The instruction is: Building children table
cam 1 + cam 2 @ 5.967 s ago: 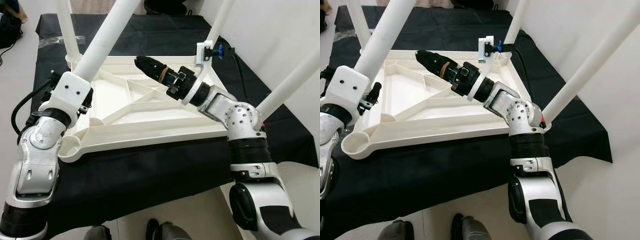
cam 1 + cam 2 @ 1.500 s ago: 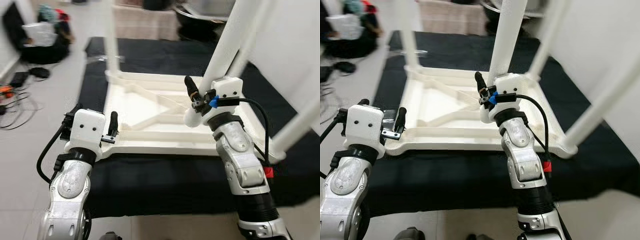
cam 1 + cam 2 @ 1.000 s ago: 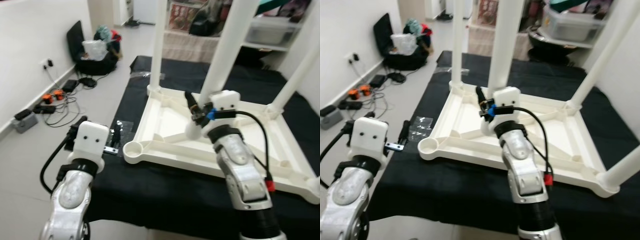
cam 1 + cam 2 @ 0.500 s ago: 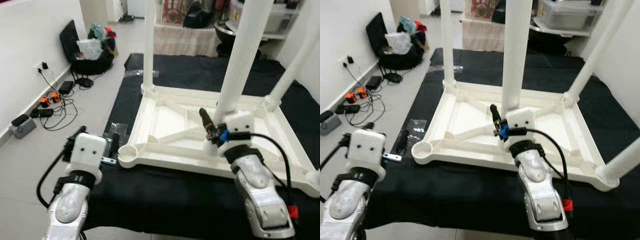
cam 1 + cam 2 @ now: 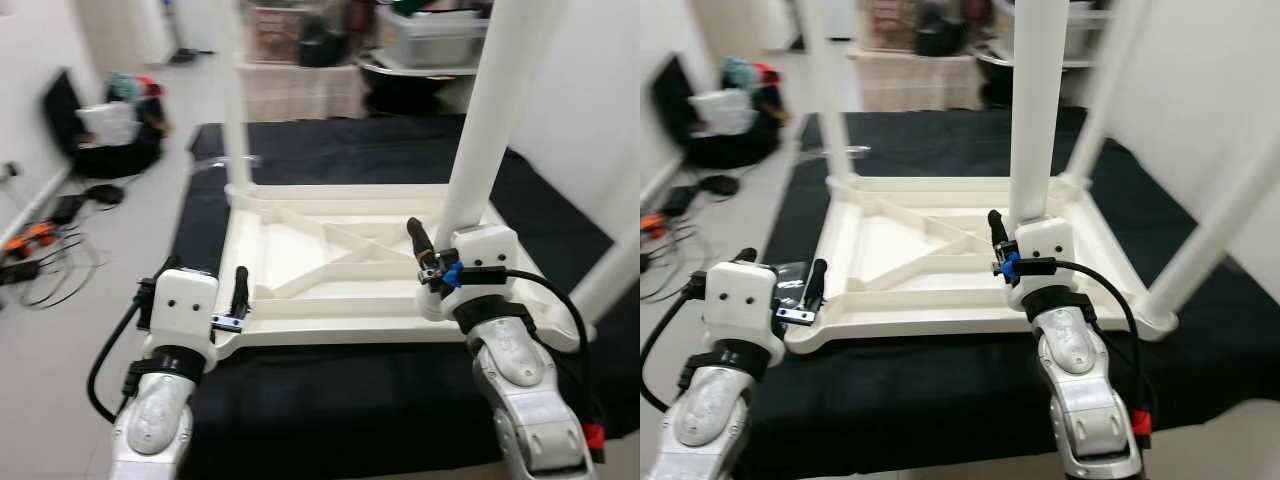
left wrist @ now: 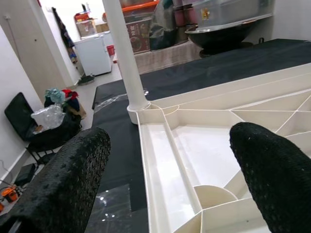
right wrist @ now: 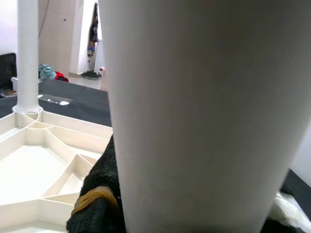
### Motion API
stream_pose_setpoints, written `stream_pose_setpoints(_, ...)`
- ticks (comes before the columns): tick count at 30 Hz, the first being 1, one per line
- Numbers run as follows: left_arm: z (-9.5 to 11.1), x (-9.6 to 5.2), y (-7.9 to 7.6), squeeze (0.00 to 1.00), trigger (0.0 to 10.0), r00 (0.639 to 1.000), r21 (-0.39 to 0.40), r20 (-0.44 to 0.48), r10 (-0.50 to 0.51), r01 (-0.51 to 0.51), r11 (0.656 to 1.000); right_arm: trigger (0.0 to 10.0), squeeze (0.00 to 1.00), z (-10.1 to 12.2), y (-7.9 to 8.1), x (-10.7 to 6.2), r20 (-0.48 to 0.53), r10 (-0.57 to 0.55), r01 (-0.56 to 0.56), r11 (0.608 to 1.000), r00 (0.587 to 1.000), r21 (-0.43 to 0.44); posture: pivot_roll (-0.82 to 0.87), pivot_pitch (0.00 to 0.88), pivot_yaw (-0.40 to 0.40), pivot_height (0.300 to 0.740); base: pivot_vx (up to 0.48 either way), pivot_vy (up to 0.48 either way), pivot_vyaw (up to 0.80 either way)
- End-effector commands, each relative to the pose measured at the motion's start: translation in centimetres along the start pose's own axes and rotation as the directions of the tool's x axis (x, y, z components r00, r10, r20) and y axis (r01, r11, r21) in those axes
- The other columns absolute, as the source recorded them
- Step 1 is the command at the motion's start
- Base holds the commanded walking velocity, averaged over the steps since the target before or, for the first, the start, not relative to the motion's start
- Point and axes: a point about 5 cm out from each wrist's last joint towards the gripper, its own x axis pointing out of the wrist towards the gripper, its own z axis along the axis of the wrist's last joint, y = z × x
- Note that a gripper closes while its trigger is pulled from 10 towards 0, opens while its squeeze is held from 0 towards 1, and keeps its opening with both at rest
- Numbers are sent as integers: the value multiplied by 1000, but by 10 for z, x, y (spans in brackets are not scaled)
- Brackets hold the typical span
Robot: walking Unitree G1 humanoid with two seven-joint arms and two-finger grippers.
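A white children's table (image 5: pixel 330 255) lies upside down on a black cloth (image 5: pixel 330 390). Its legs stand up at the far left (image 5: pixel 234 100), the far right and the near right. My right gripper (image 5: pixel 432 250) sits at the base of a fourth, loose leg (image 7: pixel 194 97), which lies between its fingers (image 7: pixel 97 204). Beside the near left corner is my left gripper (image 6: pixel 170 160), open with nothing between its fingers (image 5: pixel 240 285). That corner holds a round socket (image 6: pixel 214 194) with no leg in it.
The cloth covers a low platform whose front edge is just before me. Cables (image 5: pixel 40 260) and a black bag with clothes (image 5: pixel 110 130) lie on the floor at the left. Storage boxes (image 5: pixel 430 25) stand at the back. A white wall (image 5: pixel 590 100) is close on the right.
The camera has swung, so the table now sits more centred. My left gripper is closer to the near left corner. My right gripper stays at the same leg's base.
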Motion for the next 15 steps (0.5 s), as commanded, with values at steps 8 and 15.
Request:
stream_pose_setpoints(8, -4, -2, 2, 0, 10000, 999, -10, -30, 20, -20, 1000, 10000, 0, 13, 12, 10, 54, 39, -40, 999, 998, 6, 5, 34, -71, 740, 0, 0, 0)
stream_pose_setpoints(15, -3, -1, 4, 0, 10000, 999, -34, -37, 38, -39, 999, 10000, 0, 13, 12, 14, 48, 25, -26, 999, 999, 19, 16, 52, -70, 740, 0, 0, 0)
